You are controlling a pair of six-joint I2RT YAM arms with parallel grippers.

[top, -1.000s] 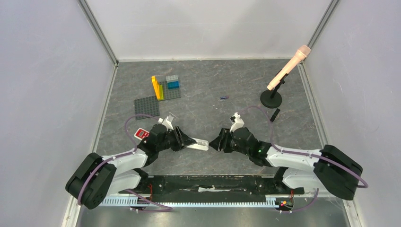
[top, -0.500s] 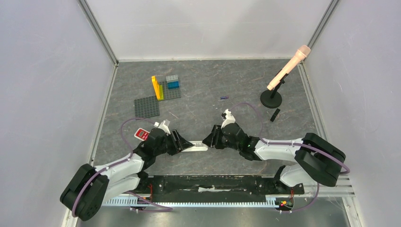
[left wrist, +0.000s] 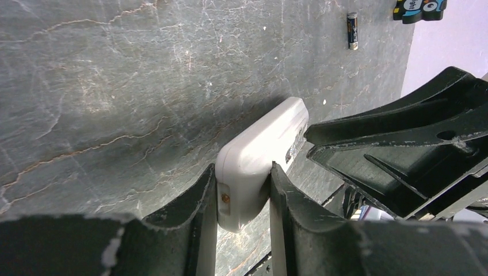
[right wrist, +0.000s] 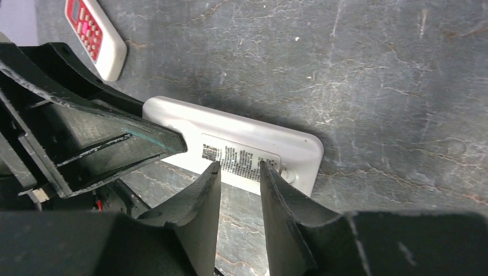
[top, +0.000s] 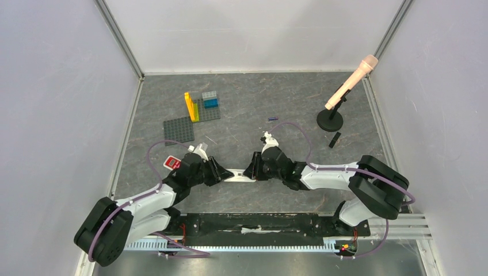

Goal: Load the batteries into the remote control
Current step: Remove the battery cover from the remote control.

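Top external view: the white remote control (top: 239, 175) is held tilted just above the table (top: 259, 98), in the near middle, between the two arms. Its long axis runs left to right. The right wrist view shows its face with a printed label (right wrist: 240, 156) turned upward.

The left gripper (top: 221, 172) has hold of the remote's left end. In the left wrist view both fingers (left wrist: 198, 198) press against the long sides of that end, so the jaws are closed onto the remote control (left wrist: 262, 155).

The right gripper (top: 251, 169) meets the remote's other end. In its own camera its fingers (right wrist: 204, 190) stand a narrow gap apart over the near edge of the remote control (right wrist: 241, 144), with the label showing through the gap. Nothing is seen gripped between them.

A purple-blue battery (top: 273, 119) lies well apart, further back on the table. A dark battery (left wrist: 352, 30) lies on its side far off in the left wrist view.

A small red-and-white remote (top: 172, 163) lies just left of the left gripper. Farther back left are grey brick baseplates (top: 178, 129) carrying a yellow brick (top: 189, 106) and a blue brick (top: 211, 103). At back right a pink microphone (top: 351, 80) leans on a black round stand (top: 330, 121).
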